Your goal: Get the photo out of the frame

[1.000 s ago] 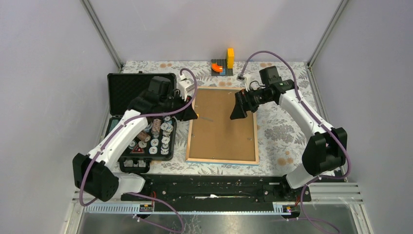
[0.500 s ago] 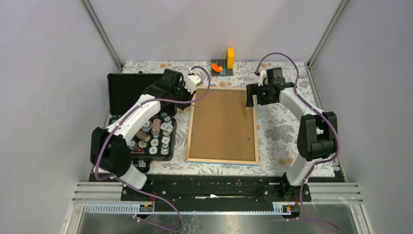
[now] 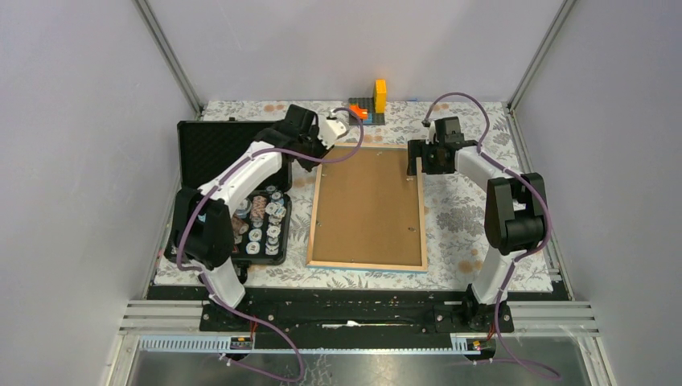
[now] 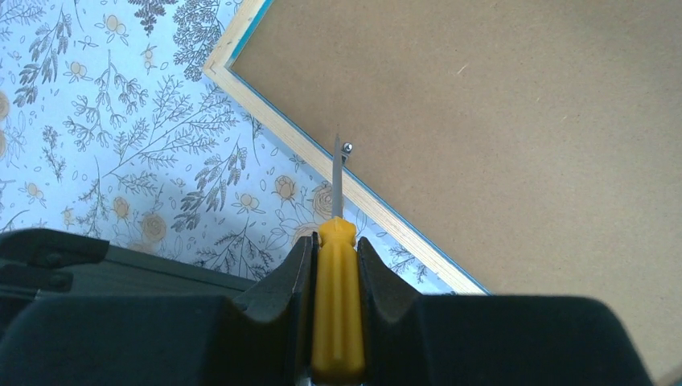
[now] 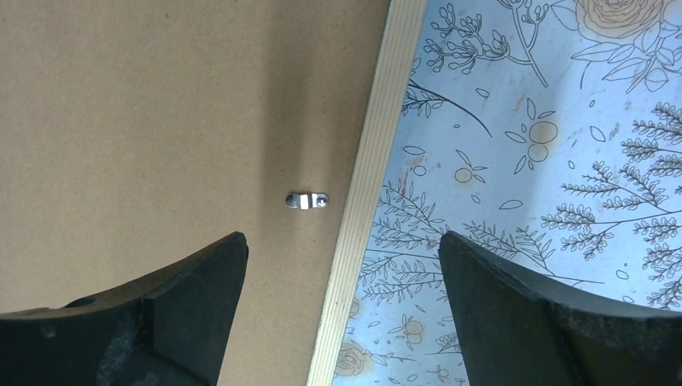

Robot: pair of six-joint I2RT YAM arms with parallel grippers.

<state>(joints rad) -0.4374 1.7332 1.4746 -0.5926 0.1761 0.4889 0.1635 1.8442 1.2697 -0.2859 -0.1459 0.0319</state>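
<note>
The frame (image 3: 368, 207) lies face down mid-table, its brown back up inside a pale wooden rim. The photo is hidden beneath it. My left gripper (image 3: 316, 158) is at the frame's far left edge, shut on a yellow-handled screwdriver (image 4: 337, 305). The blade tip sits beside a small metal fastener (image 4: 347, 148) on the rim (image 4: 322, 165). My right gripper (image 3: 418, 157) hangs open over the far right rim (image 5: 374, 161), one finger over the backboard and one over the cloth. A metal tab (image 5: 307, 199) lies just ahead of it.
An open black case (image 3: 229, 149) lies left of the frame, its foam tray (image 3: 249, 229) holding several small round parts. Orange and yellow blocks (image 3: 370, 104) stand on a grey plate at the back. A floral cloth (image 3: 466, 217) covers the table.
Both arms have reached toward the far end. The left gripper carried the screwdriver up the frame's left edge. The right gripper moved off the backboard to the far right rim.
</note>
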